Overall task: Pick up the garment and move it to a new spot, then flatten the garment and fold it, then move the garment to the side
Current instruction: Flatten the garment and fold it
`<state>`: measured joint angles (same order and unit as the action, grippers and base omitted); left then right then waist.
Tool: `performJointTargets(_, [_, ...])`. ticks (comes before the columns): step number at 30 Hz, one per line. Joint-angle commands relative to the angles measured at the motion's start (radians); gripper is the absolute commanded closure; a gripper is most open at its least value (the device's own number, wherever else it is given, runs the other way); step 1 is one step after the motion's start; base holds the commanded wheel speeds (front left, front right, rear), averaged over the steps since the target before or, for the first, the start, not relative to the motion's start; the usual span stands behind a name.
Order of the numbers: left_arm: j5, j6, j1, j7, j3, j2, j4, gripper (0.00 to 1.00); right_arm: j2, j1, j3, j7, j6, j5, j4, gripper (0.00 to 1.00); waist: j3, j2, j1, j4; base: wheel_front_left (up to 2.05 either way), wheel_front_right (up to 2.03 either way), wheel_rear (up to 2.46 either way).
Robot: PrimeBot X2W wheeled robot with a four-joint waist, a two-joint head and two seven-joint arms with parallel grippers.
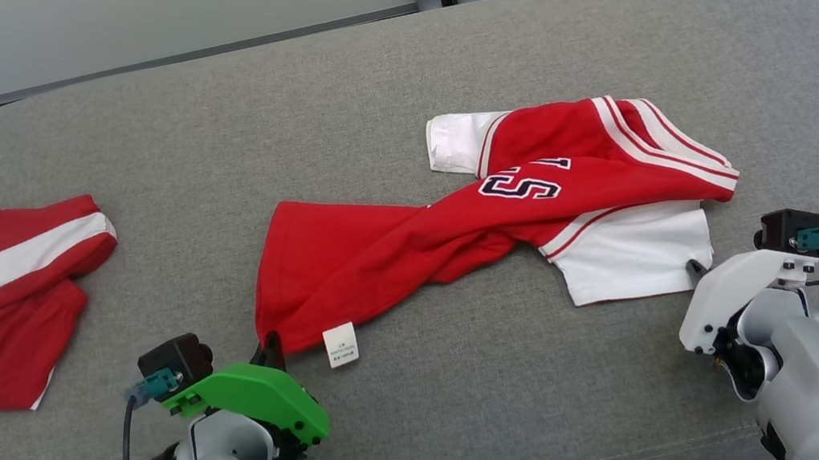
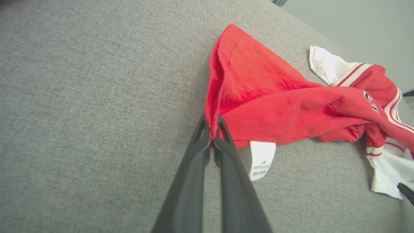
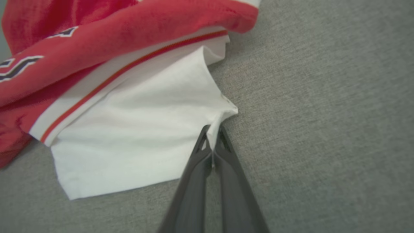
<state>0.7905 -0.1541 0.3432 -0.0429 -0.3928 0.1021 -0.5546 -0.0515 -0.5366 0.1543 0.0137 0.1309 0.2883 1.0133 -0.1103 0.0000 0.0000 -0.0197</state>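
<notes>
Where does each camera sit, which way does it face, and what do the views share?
Head view: on the head, looking forward and down at the red-and-white garment on the grey cushion; forearms show, left tool lower left, right tool lower right.
Left wrist view: on the left wrist, looking along its fingers, shut on the garment's red corner beside a white label.
Right wrist view: on the right wrist, looking along its fingers, shut on the white corner.
Shared: head and left wrist views both show that label.

Red garment [image 1: 397, 252], white sleeves [image 1: 633, 257], perhaps navy numerals [image 1: 524, 180]
</notes>
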Motion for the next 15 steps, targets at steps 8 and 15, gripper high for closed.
performJointTargets(8, [0.053,0.010,0.000,0.003,0.045,0.009,0.028,1.00,-0.015,-0.046,-0.019,-0.066,0.000,0.070,0.015,1.00,0.003,0.0000,0.0000,0.016,0.00,0.00,0.00])
performJointTargets(15, [0.114,0.016,0.030,-0.021,0.100,0.026,0.088,1.00,-0.056,-0.072,-0.114,-0.074,0.000,0.155,-0.092,1.00,0.030,0.0000,0.0000,0.047,0.00,0.00,0.00])
